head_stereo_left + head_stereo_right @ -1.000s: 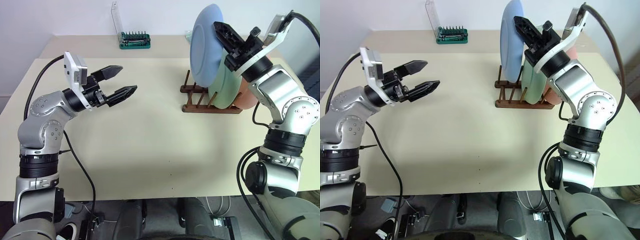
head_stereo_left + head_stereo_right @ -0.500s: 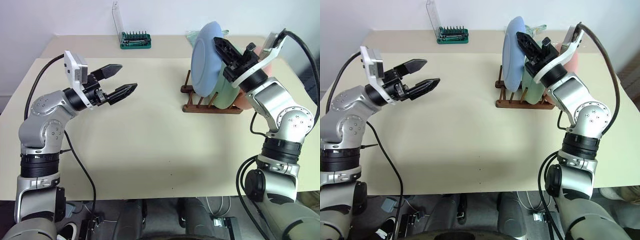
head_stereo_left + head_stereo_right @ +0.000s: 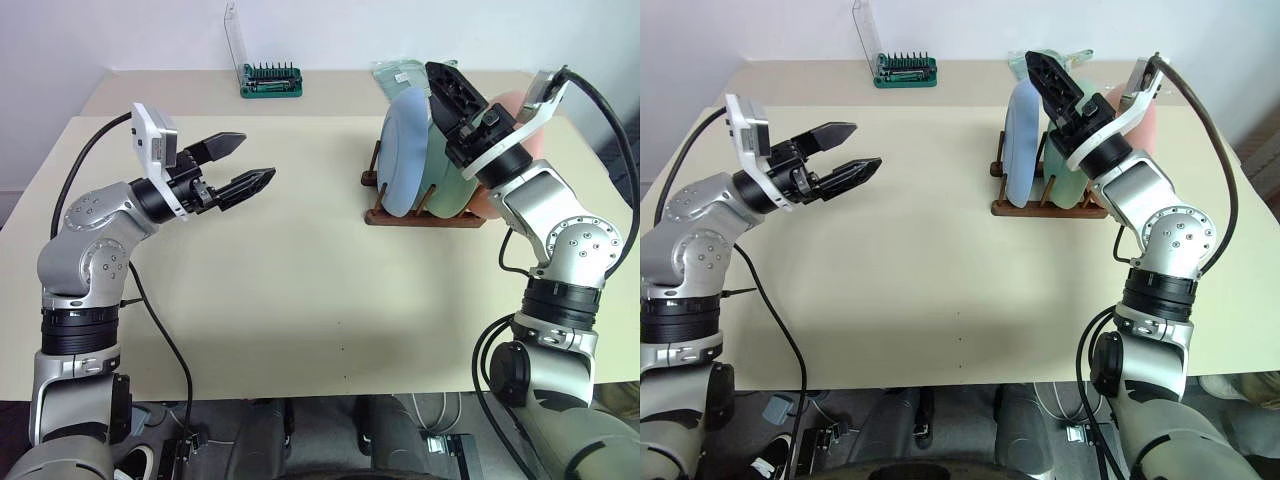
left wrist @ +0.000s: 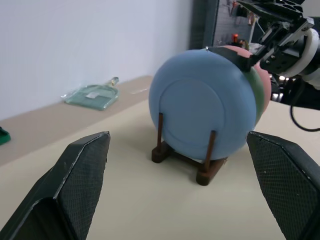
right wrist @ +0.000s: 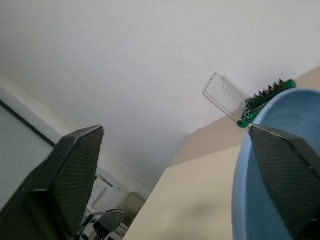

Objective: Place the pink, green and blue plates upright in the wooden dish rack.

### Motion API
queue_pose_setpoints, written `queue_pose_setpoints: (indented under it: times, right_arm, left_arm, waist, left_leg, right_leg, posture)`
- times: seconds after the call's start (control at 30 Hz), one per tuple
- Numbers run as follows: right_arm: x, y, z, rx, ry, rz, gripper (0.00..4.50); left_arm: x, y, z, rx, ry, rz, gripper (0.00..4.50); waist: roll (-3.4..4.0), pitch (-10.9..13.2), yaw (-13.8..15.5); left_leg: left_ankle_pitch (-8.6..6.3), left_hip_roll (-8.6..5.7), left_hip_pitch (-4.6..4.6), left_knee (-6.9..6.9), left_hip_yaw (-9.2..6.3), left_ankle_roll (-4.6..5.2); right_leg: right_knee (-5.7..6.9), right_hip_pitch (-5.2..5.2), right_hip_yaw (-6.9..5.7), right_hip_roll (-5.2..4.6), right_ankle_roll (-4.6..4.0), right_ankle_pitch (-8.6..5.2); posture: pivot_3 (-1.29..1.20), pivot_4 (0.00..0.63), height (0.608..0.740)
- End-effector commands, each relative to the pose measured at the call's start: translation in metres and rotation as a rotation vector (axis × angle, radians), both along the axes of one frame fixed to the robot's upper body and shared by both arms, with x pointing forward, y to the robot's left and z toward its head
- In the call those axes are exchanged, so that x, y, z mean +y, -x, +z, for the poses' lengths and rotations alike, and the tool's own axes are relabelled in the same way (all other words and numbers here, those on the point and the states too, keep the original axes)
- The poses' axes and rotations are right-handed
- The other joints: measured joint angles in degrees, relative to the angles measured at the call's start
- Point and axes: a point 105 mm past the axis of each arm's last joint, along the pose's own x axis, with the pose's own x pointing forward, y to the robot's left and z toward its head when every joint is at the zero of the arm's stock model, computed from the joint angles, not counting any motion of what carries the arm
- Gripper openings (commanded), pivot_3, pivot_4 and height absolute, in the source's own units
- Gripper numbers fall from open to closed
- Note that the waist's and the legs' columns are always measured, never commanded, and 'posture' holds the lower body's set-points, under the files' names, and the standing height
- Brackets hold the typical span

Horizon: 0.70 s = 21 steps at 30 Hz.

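I am looking down over a cream rectangular table [image 3: 300, 300] with both arms raised above it. At about two o'clock on the table the small dark brown wooden dish rack with slim upright pegs [image 3: 400, 212] is standing, and all three plates are sitting upright in it, one behind the other. The round light blue plate [image 3: 403, 155] is filling the slot at the nine o'clock end, the round green plate [image 3: 447, 188] is standing just behind it, and the round pink plate [image 3: 510, 105] is at the three o'clock end, mostly hidden by my right arm. In the left wrist view the blue plate is resting between two pegs with the green and pink rims peeking out behind it.

My right gripper [image 3: 1065, 85] is hanging over the top edge of the blue plate with its black fingers spread wide; in the right wrist view one finger [image 5: 280, 175] is lying right against the blue rim and the other is well apart from it, so I am not gripping anything there.

My left gripper [image 3: 240, 163] is hovering above the table at about ten o'clock, fingers parted and empty, pointing toward the rack and well apart from it.

At twelve o'clock, on the far ledge, the green screwdriver-bit holder with a clear raised lid [image 3: 268, 80] is standing.
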Motion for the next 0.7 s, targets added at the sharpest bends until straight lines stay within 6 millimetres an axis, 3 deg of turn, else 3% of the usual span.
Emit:
queue_pose_setpoints:
  times: [0.03, 0.23, 0.37, 0.5, 0.6, 0.7]
  right_arm:
    - [0.002, 0.014, 0.024, -0.129, 0.048, 0.007, 4.47]
    - [-0.002, 0.024, 0.043, -0.250, 0.043, 0.001, 4.47]
    - [-0.003, 0.065, 0.056, -0.516, 0.146, 0.098, 4.47]
    - [-0.008, 0.095, 0.034, -0.602, 0.346, 0.228, 4.47]
    - [-0.019, 0.101, -0.001, -0.570, 0.534, 0.276, 4.47]
    - [-0.033, 0.102, -0.022, -0.530, 0.639, 0.299, 4.47]
  left_arm:
    - [-0.001, 0.007, 0.019, -0.072, 0.008, -0.015, 4.50]
    - [-0.002, 0.006, 0.019, -0.073, 0.013, -0.011, 4.50]
    - [-0.001, 0.009, 0.016, -0.094, -0.016, -0.011, 4.50]
    - [0.000, 0.014, 0.003, -0.093, -0.096, -0.023, 4.50]
    - [0.010, 0.022, -0.011, -0.066, -0.163, -0.044, 4.50]
    - [0.014, 0.031, -0.028, -0.035, -0.242, -0.080, 4.50]
  waist:
    - [0.00, 0.00, 0.00]
    - [0.00, 0.00, 0.02]
    - [0.01, 0.00, 0.29]
    - [-0.05, -0.03, 0.31]
    - [-0.05, -0.03, 0.15]
    - [-0.03, -0.02, -0.01]
  left_leg:
    - [0.00, 0.00, 0.00, 0.00, 0.00, 0.00]
    - [0.00, 0.00, 0.00, 0.01, 0.00, 0.00]
    - [0.00, 0.00, -0.01, 0.01, 0.00, 0.00]
    - [-0.04, -0.01, -0.02, 0.00, -0.01, 0.06]
    - [-0.05, -0.01, 0.02, 0.06, 0.03, 0.08]
    - [-0.05, 0.02, 0.10, 0.05, 0.02, 0.08]
  right_leg:
    - [0.00, 0.00, 0.00, 0.00, 0.00, 0.00]
    - [0.00, 0.00, 0.00, 0.00, 0.00, 0.00]
    - [-0.01, 0.00, 0.00, 0.00, 0.00, 0.00]
    - [-0.07, 0.06, 0.00, 0.00, 0.01, 0.00]
    - [-0.17, 0.10, 0.00, 0.00, 0.01, 0.01]
    - [-0.08, 0.10, 0.00, 0.01, -0.01, 0.01]
  posture:
    - [0.00, 0.150, 0.724]
    - [0.00, 0.150, 0.724]
    - [0.00, 0.150, 0.724]
    - [0.00, 0.150, 0.724]
    - [0.00, 0.150, 0.724]
    - [0.00, 0.150, 0.724]
